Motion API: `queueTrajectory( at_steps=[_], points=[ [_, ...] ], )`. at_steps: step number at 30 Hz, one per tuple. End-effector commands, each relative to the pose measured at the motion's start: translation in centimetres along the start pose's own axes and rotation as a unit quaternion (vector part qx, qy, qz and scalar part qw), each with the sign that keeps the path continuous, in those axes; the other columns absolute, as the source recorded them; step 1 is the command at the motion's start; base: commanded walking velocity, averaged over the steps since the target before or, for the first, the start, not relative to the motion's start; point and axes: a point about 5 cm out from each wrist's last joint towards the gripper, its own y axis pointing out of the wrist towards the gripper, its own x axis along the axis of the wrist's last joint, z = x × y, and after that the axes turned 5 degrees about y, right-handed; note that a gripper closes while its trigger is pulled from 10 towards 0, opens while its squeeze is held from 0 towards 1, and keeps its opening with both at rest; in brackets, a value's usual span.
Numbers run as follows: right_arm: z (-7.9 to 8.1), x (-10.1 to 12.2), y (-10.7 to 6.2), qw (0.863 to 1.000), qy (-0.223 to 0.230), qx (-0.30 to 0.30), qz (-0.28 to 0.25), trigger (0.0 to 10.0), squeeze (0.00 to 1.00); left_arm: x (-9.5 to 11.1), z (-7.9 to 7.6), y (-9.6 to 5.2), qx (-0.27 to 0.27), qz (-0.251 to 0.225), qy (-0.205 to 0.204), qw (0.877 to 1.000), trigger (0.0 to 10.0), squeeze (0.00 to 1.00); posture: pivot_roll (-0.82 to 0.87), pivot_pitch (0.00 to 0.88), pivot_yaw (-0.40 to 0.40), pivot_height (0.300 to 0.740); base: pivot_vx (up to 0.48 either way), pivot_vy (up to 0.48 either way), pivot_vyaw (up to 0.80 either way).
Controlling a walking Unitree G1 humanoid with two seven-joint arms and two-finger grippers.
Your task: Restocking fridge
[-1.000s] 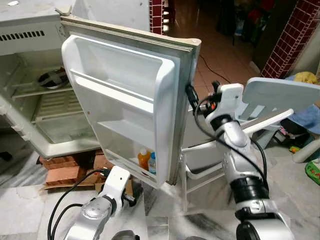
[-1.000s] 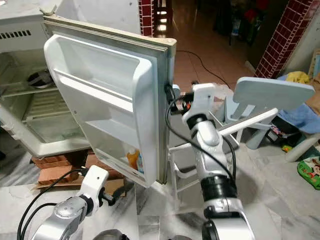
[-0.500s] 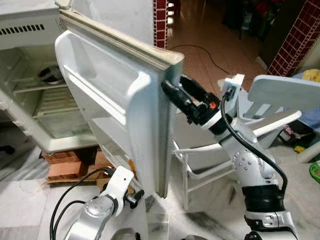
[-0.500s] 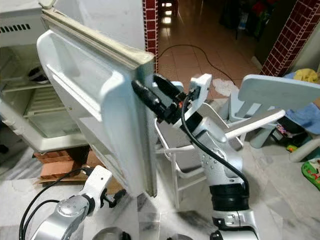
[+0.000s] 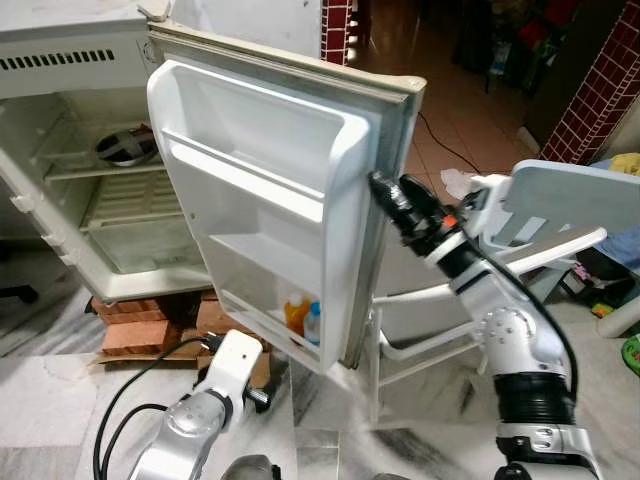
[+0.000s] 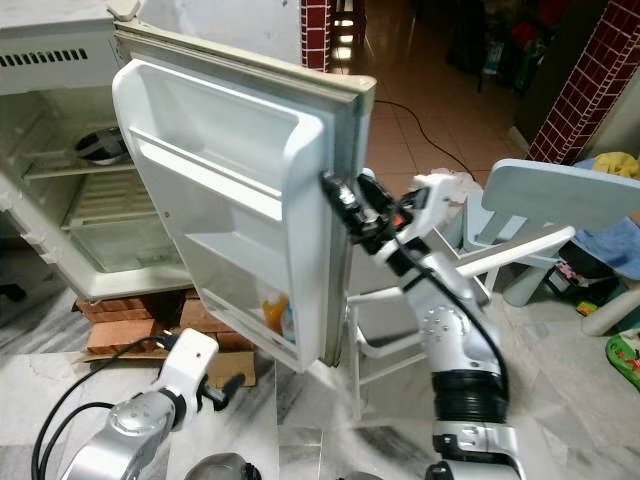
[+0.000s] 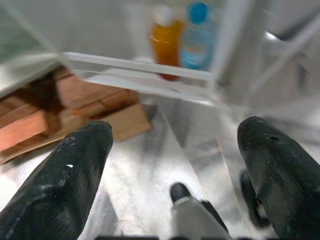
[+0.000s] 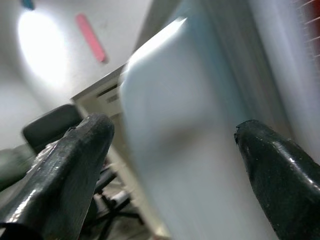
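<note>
Your right gripper (image 5: 385, 190) is spread wide at the door (image 5: 300, 200) outer edge | left gripper (image 7: 170, 165) wide, empty, low below the door | bottles (image 5: 300, 318) on the door's bottom shelf | fridge (image 5: 90, 150) open

My left gripper (image 7: 175, 150) hangs with its fingers (image 7: 65, 175) spread wide. Beyond them I see an orange bottle (image 7: 166, 40) and a blue bottle (image 7: 196, 35) side by side on the door shelf (image 7: 135, 67), near its end, above the marble floor (image 7: 150, 150).
</note>
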Motion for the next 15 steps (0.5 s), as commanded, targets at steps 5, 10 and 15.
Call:
queueTrajectory(
  at_steps=[5, 10, 15],
  points=[
    [2.7, -0.4, 1.2, 0.995, 0.024, 0.091, 0.017, 10.0, 0.0, 0.0, 1.1, -0.1, 0.028, 0.0, 0.004, 1.0, 10.0, 0.0, 0.13, 0.0, -0.012, 0.74, 0.0, 0.0, 0.0],
    [5.0, -0.6, 1.2, 0.982, 0.057, 0.176, 0.043, 10.0, 0.0, -0.3, 0.8, 0.2, 0.001, 0.008, 0.001, 1.0, 10.0, 0.0, 0.13, 0.0, -0.013, 0.74, 0.0, 0.0, 0.0],
    [2.4, -1.2, 1.1, 0.995, -0.002, 0.089, 0.052, 10.0, 0.0, -1.4, 0.9, 0.5, 0.01, 0.018, -0.025, 0.999, 10.0, 0.0, 0.13, 0.0, -0.01, 0.74, 0.0, 0.0, 0.0]
  ],
)
